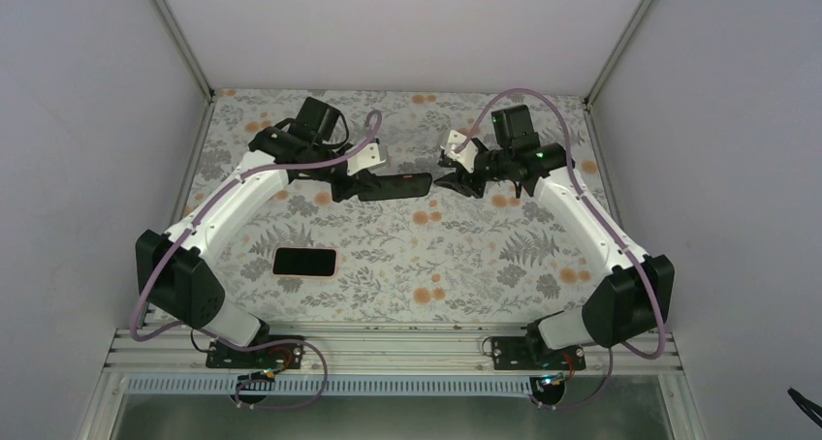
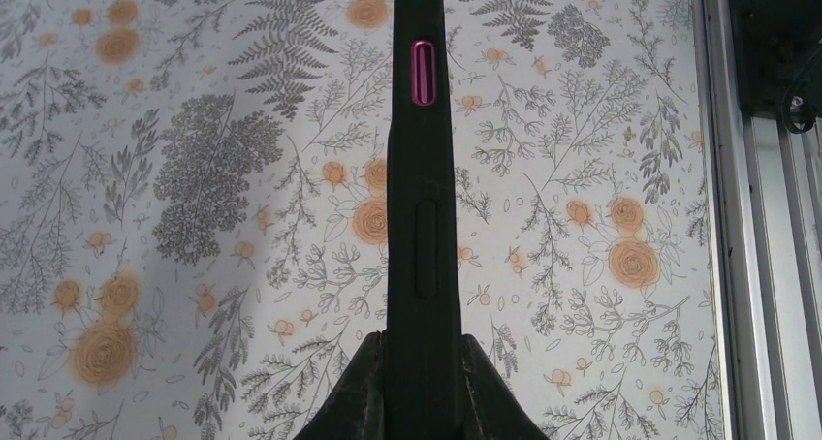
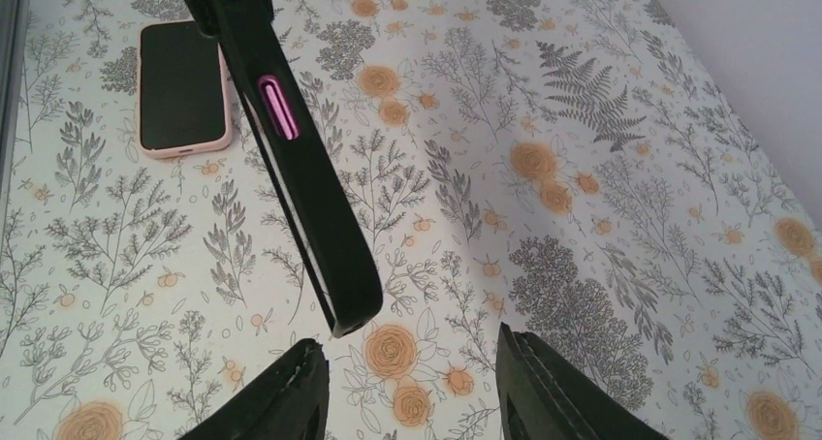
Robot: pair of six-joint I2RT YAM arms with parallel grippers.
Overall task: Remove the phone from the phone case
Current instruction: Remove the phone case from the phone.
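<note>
We see two grippers. The left gripper [image 2: 423, 382] is clamped on one end of the single black phone case [image 2: 424, 217], holding it edge-on above the table [image 1: 465, 266]. The case's far end points toward the right gripper [image 3: 407, 362], whose jaws stand apart with nothing between them. That end hangs just beyond the right gripper's fingertips [image 3: 308, 355], not touching them.

Along the case's edge we count two buttons, one magenta button [image 2: 424, 72] and one black button [image 2: 426, 246].

We cannot tell from these edge-on views what the case holds.

One phone [image 3: 182, 86] with a pink rim lies flat on the table, its dark screen up. It is well apart from both grippers and nearer the left arm's side.
</note>
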